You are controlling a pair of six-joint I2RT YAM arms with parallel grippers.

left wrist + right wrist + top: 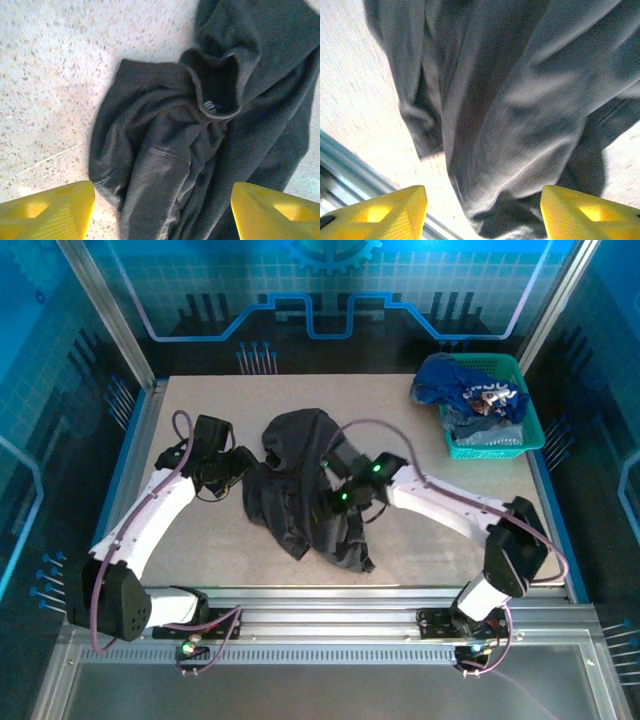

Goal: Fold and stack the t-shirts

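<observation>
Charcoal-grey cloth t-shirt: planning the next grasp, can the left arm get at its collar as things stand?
Probably yes: the left claw stands open right over the charcoal-grey cloth t-shirt, and its collar lies exposed ahead.

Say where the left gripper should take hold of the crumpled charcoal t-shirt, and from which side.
Probably the ribbed collar rim of the charcoal t-shirt. It stands up as an open loop with a firm doubled edge, the clearest landmark in the heap. The left gripper, jaws open, could come down from above over the bare table side, with one finger inside the neck opening.
</observation>
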